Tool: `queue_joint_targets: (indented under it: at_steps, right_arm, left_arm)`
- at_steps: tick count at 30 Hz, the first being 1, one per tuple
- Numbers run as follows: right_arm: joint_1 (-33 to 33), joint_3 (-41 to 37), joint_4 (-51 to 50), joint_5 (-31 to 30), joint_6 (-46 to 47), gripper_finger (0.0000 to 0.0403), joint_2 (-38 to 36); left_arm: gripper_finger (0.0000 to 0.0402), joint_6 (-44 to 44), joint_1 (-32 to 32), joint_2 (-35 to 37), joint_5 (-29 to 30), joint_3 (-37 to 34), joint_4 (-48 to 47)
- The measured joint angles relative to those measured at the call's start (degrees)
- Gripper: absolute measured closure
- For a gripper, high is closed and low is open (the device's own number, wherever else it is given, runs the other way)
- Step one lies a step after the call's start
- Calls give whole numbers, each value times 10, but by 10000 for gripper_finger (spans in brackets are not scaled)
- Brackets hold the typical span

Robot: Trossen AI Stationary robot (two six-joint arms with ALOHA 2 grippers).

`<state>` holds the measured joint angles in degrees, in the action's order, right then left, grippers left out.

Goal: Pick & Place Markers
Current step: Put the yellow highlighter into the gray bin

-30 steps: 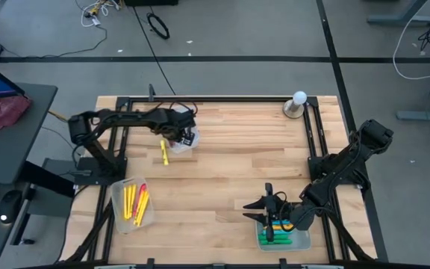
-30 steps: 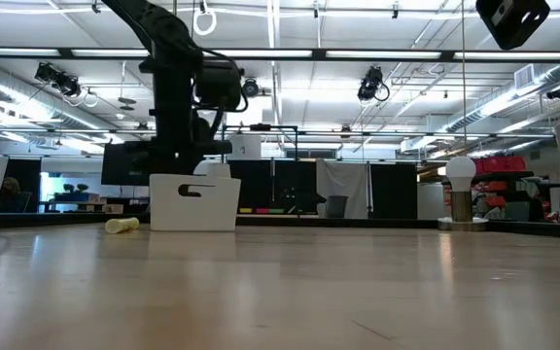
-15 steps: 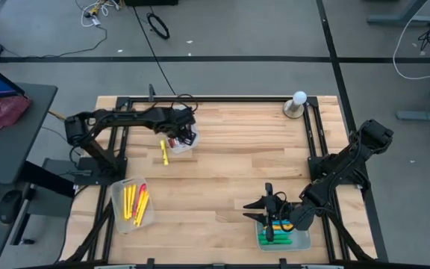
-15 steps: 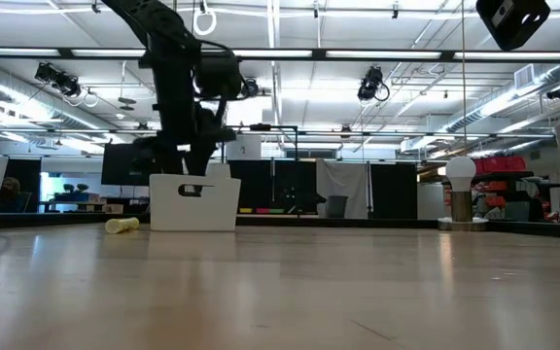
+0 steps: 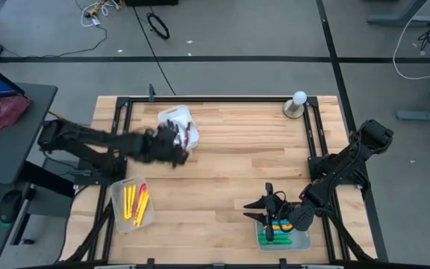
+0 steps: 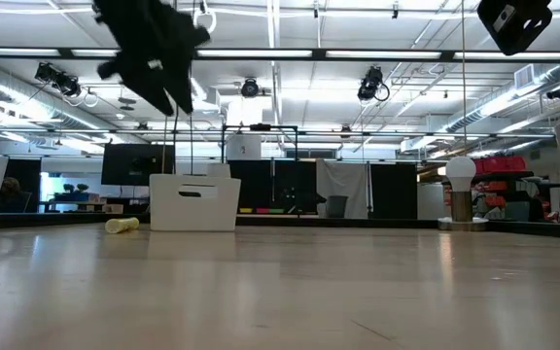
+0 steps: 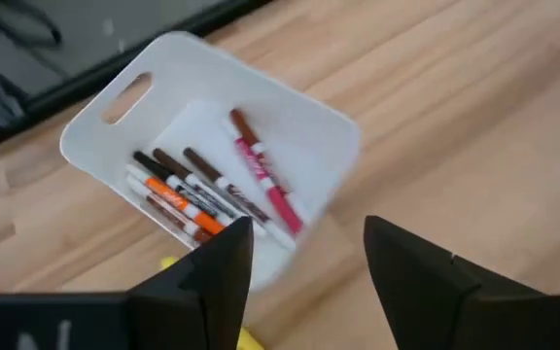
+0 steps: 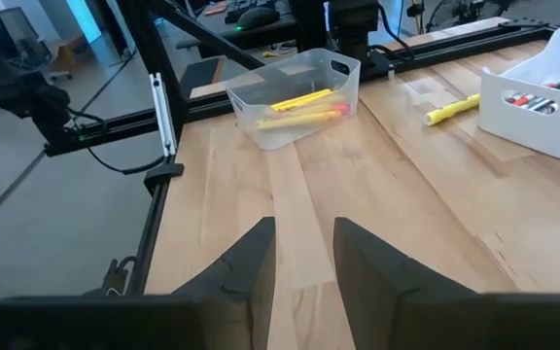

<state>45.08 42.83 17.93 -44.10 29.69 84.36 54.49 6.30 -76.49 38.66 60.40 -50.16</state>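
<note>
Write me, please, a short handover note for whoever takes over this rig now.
Left gripper: open, empty, near the white plastic tray of slim white and dark markers.
Right gripper: open, empty, over the small tray of green markers.
Done: yellow and red markers lie in the clear plastic tray.
To do: one loose yellow marker on the wooden table beside the white tray.

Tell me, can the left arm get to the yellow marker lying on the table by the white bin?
Probably yes. The left gripper hangs open right above the yellow marker, which lies loose on the bare wood beside the white bin, with nothing covering it.
</note>
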Motion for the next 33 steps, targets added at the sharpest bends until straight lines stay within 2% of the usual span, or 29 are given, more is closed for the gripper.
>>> queue_joint_targets:
  at_steps: [5,7,11,17,20,22,27,33]
  right_arm:
    - [0,0,-6,0,10,295,0]
    - [0,0,-9,0,12,295,0]
    - [0,0,-10,0,12,295,0]
    - [0,0,-10,0,9,295,0]
    - [0,0,-11,0,9,295,0]
    - [0,0,-11,0,9,295,0]
    - [0,0,-14,0,9,295,0]
    - [0,0,-14,0,11,295,0]
  left_arm:
    - [208,154,162,-21,125,0,-29]
    - [212,218,206,-37,149,0,-38]
    - [221,316,252,-82,154,0,-54]
    - [231,362,242,-165,116,0,-64]
    - [224,386,216,-191,62,0,-87]
    - [209,398,201,-206,31,0,-114]
    - [151,405,184,-218,-1,-3,-150]
    - [98,474,183,-213,-27,-77,-134]
